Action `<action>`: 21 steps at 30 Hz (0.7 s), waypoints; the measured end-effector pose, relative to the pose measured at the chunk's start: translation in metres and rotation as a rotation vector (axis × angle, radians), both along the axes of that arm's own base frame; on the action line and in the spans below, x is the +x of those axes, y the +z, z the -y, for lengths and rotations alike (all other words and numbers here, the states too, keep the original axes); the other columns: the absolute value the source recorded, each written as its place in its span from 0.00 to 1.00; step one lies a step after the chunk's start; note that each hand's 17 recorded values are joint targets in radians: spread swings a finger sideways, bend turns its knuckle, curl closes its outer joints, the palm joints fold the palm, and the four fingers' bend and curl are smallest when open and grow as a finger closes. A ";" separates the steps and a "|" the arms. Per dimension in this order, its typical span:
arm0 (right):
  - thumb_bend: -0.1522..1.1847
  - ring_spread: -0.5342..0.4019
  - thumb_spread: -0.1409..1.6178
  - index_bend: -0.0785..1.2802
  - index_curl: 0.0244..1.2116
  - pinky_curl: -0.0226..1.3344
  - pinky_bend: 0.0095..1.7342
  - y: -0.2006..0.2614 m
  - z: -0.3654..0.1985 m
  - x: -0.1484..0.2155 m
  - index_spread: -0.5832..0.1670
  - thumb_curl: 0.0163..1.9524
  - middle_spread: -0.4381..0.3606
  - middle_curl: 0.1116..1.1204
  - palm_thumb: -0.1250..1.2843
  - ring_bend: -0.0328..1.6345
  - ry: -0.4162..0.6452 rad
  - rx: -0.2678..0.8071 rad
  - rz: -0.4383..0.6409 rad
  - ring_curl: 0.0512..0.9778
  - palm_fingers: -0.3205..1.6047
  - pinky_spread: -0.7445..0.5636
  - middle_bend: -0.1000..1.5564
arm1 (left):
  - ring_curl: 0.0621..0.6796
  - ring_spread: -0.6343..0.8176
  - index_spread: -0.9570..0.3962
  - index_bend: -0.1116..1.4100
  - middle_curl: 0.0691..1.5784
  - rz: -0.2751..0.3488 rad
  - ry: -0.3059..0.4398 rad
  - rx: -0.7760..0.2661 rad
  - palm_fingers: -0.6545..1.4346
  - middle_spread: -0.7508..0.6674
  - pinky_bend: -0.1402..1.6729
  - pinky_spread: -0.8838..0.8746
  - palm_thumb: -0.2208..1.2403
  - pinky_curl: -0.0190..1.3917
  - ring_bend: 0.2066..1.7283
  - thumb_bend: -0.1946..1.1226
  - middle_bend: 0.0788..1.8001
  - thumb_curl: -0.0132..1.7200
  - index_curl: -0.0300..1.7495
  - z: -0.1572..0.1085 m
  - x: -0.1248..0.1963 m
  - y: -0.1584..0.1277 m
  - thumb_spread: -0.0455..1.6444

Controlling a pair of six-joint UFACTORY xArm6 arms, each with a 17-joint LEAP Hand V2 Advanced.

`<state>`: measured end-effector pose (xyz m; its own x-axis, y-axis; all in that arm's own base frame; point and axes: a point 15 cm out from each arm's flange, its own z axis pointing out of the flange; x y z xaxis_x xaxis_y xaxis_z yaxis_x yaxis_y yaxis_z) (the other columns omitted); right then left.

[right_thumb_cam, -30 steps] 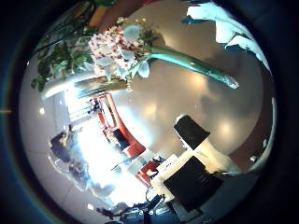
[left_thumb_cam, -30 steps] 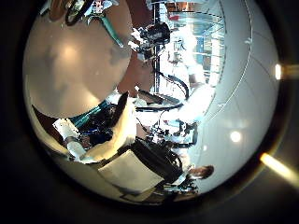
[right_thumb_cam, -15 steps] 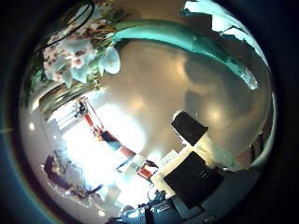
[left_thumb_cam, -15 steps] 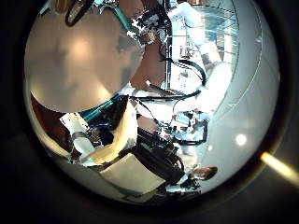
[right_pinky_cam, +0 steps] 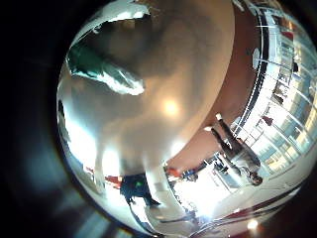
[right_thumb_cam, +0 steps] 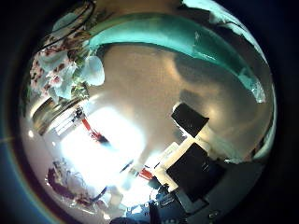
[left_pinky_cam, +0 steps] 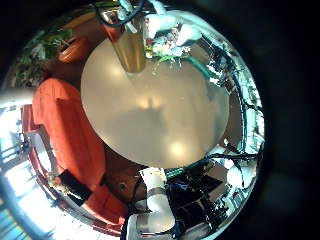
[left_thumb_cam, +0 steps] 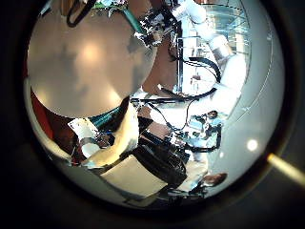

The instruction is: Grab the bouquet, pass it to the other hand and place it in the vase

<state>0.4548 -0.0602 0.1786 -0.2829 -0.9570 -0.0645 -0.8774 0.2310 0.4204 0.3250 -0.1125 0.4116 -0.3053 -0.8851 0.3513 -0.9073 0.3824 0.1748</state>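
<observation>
Left little finger side palm view: the bouquet [left_pinky_cam: 168, 45] lies on the table, the right hand [left_pinky_cam: 150, 14] near its teal wrap, beside the vase [left_pinky_cam: 131, 48].

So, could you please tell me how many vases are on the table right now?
1. A single vase stands near the edge of the round table, beside the bouquet lying near a robot hand. No other shows, though the views miss part of the table.

We saw both left palm views looking down from well above the round desk [left_pinky_cam: 150, 100], with the bouquet [left_pinky_cam: 168, 42] far. The right thumb side view sat close to the bouquet [right_thumb_cam: 61, 65]; every view shared the desk top.
</observation>
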 end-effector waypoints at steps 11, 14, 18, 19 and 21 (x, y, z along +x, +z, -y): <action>0.10 0.34 0.67 0.31 0.38 0.11 0.38 -0.019 -0.004 0.004 0.43 0.24 0.39 0.41 0.59 0.61 0.022 -0.016 -0.044 0.39 0.50 0.57 0.47 | 0.23 0.82 0.79 0.19 0.18 -0.002 -0.004 0.002 0.38 0.80 0.18 0.78 0.43 0.24 0.16 0.13 0.07 0.20 0.22 0.002 -0.002 0.000 0.70; 0.10 0.29 0.66 0.33 0.40 0.11 0.45 -0.021 -0.006 0.004 0.36 0.24 0.29 0.43 0.62 0.63 0.026 -0.017 -0.050 0.40 0.60 0.48 0.48 | 0.23 0.82 0.79 0.19 0.18 -0.004 -0.002 0.002 0.38 0.80 0.18 0.78 0.43 0.24 0.16 0.13 0.07 0.20 0.22 0.002 -0.002 0.000 0.70; 0.11 0.28 0.65 0.46 0.49 0.17 0.54 -0.022 -0.007 0.004 0.27 0.25 0.25 0.50 0.66 0.67 0.035 -0.027 -0.057 0.46 0.80 0.33 0.56 | 0.23 0.82 0.79 0.19 0.18 -0.002 -0.003 0.002 0.38 0.80 0.18 0.78 0.43 0.24 0.16 0.13 0.07 0.20 0.22 0.001 -0.003 0.002 0.70; 0.11 0.28 0.65 0.49 0.51 0.19 0.57 -0.022 -0.007 0.003 0.26 0.25 0.25 0.52 0.67 0.69 0.043 -0.034 -0.062 0.48 0.80 0.32 0.58 | 0.23 0.82 0.79 0.19 0.18 -0.001 -0.005 0.001 0.38 0.80 0.18 0.78 0.43 0.24 0.16 0.13 0.07 0.20 0.22 0.001 -0.004 0.003 0.70; 0.11 0.28 0.64 0.55 0.57 0.23 0.65 -0.022 -0.005 0.001 0.23 0.25 0.23 0.57 0.70 0.72 0.055 -0.050 -0.069 0.51 0.80 0.32 0.62 | 0.23 0.82 0.79 0.19 0.18 0.000 -0.002 0.001 0.38 0.80 0.18 0.78 0.43 0.24 0.16 0.13 0.07 0.20 0.22 0.000 -0.005 0.004 0.70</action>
<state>0.4559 -0.0555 0.1566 -0.2322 -0.9727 0.0016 -0.8587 0.2058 0.4693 0.3201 -0.1123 0.4156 -0.3068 -0.8849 0.3505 -0.9067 0.3837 0.1749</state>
